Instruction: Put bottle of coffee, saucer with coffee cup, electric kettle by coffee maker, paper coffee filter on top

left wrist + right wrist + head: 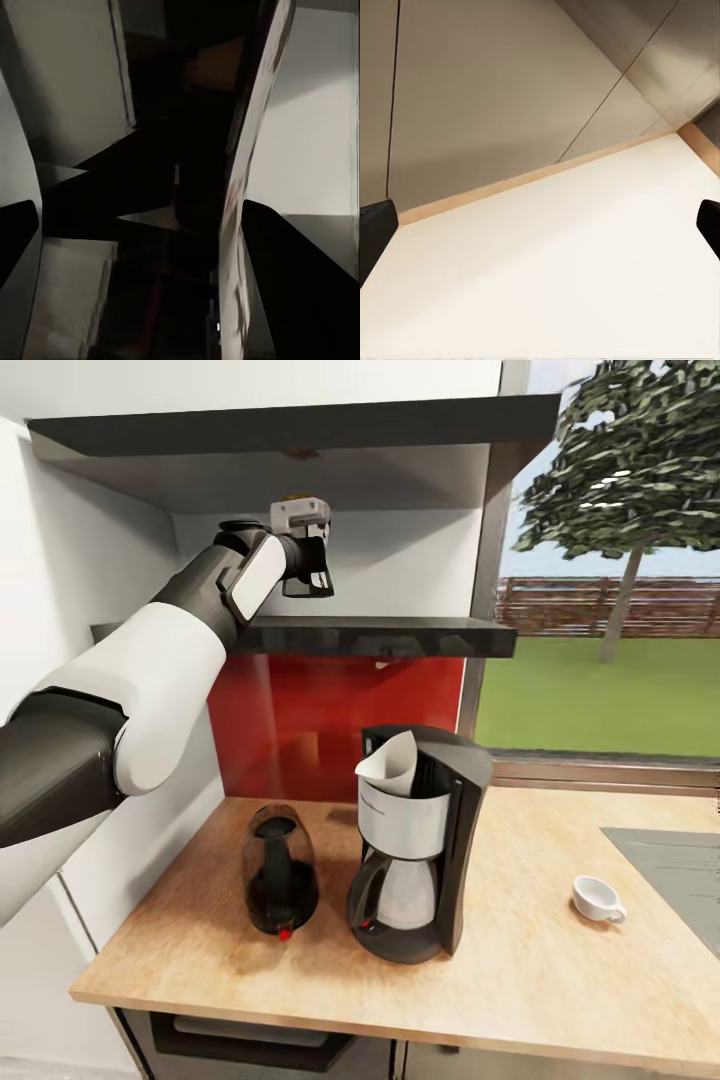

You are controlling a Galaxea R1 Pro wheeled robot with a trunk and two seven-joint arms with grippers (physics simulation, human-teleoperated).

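Daylight from the window falls across a wooden tabletop (560, 970) where the coffee maker (420, 840) stands with a paper filter (392, 765) already in its top, the kettle (280, 880) just to its left and a white cup (598, 898) well off to the right; I cannot find the saucer. Up on the left, the left arm reaches into the space between two dark shelves, and the left pincer (308, 570) hangs just above the lower shelf (400, 635). Whether it is clenched on anything I cannot tell: the head view gives a dark shape at its tips, and the left wrist view is too murky to read. A small brownish thing shows just behind the wrist, under the upper shelf (300, 435); it may be the coffee bottle, so that would lie at or just behind the fingers. The risk, as I judge it, is the tight gap: a lift could knock the upper shelf, or a loose hold could drop the bottle onto the kettle and coffee maker below. The right pincer (540, 225) has its dark tips wide apart over a pale surface, released.
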